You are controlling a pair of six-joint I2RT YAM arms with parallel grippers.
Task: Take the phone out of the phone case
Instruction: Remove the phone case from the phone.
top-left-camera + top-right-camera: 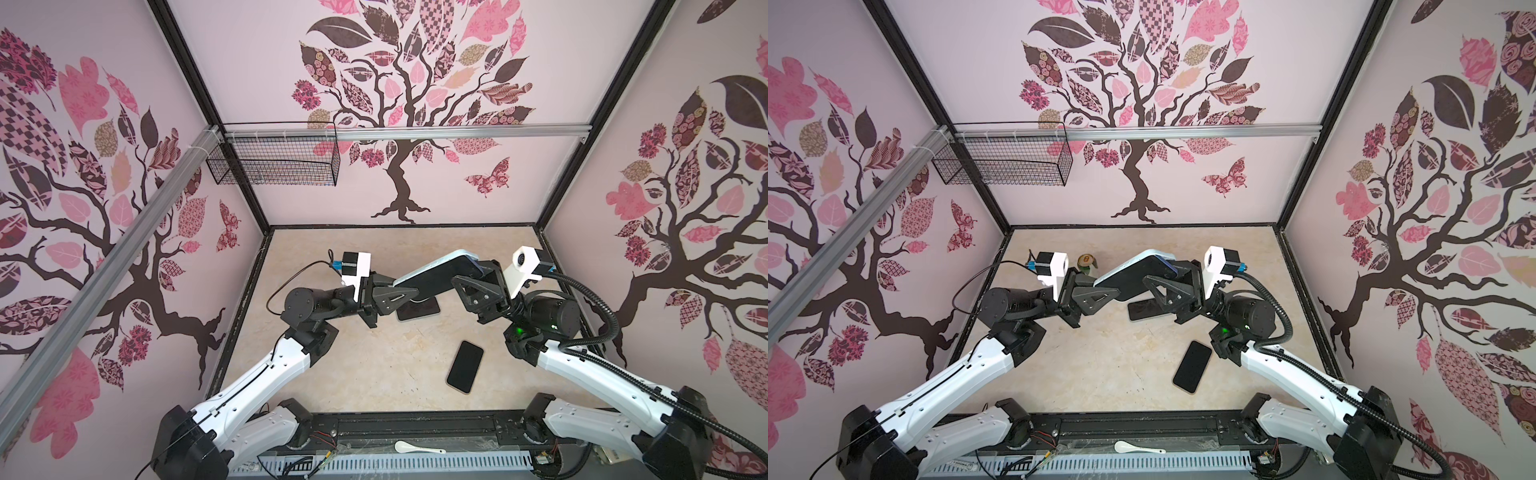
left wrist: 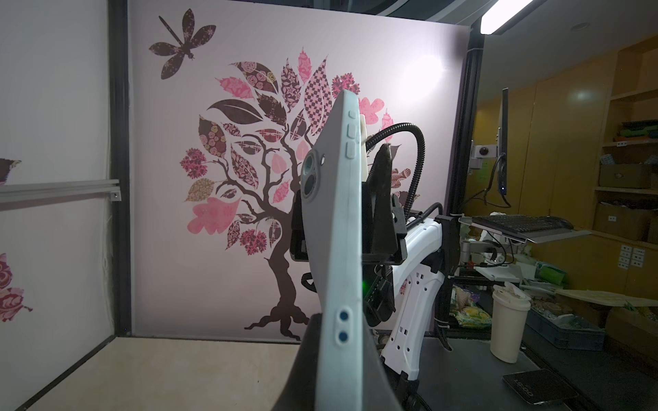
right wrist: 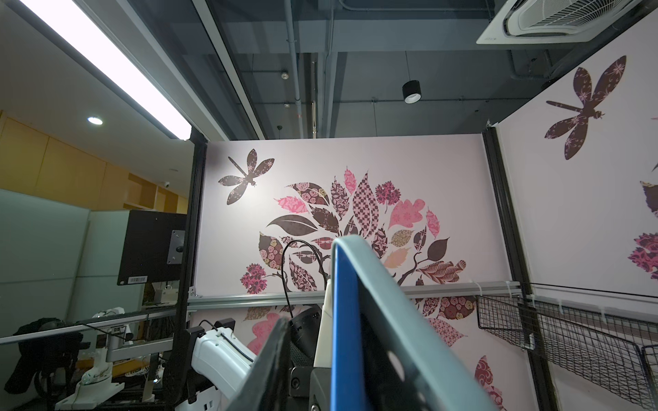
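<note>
**Phone case [image 1: 432, 262] raised off the worktop [image 1: 353, 374]**

Your left hand [image 1: 394, 287] is clamped tight on one end of the pale blue phone case, which hangs tilted above the worktop; the phone [image 3: 344, 338] sits inside, its blue edge showing beside the case rim; your right hand [image 1: 478, 272] straddles the camera end; you cannot tell whether it grips.

The phone case [image 1: 434, 272] hangs above the table [image 1: 353, 374], between the left gripper [image 1: 401, 289] and the right gripper [image 1: 469, 272]. A phone [image 1: 417, 311] lies on the table under it, and a second phone [image 1: 465, 366] lies nearer the front, to the right.
</note>
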